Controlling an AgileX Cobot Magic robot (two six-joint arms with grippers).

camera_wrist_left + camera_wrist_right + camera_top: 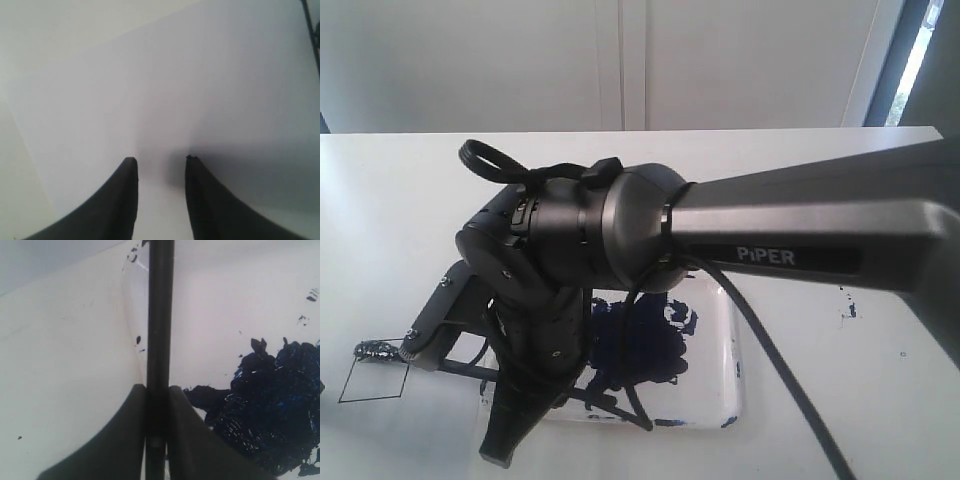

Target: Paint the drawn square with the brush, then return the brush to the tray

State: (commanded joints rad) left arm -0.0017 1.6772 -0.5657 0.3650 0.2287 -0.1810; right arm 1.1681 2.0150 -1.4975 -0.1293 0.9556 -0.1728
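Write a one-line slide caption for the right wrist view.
Right gripper clamps the brush handle over the tray rim, beside the dark blue paint blotch.

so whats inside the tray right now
A big dark blue paint blotch sits in the tray. The brush, clamped in the right gripper, crosses above its rim. The arm covers the tray's left part in the exterior view.

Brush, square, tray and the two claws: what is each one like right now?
brush, gripped by its black handle
drawn square, mostly bare, dark scribble at its upper edge
tray, smeared with dark blue paint
right gripper, shut on the brush
left gripper, open, empty, over white paper
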